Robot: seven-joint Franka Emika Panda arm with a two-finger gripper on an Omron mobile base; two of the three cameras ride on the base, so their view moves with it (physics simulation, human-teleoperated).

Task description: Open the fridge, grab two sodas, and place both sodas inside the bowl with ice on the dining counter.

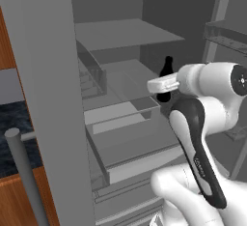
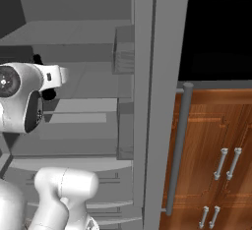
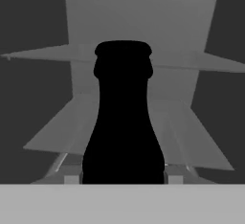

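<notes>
Grey fridge shelves, smooth and flat, lie behind a slim black bottle, upright at the gripper in front of the shelf edge. Its contoured shoulders and capped neck sit dead ahead of the hand, between the fingers by the look of it; whether they grip it I cannot tell. Reddish wood cabinets with steel handles flank the open door.

flat, even rendered light with no glare and only soft shadows; the fridge interior is dim grey, darkest at its back. ahead of the jaws the bottle reads as a pure black silhouette without detail. edges look slightly soft, low resolution.
</notes>
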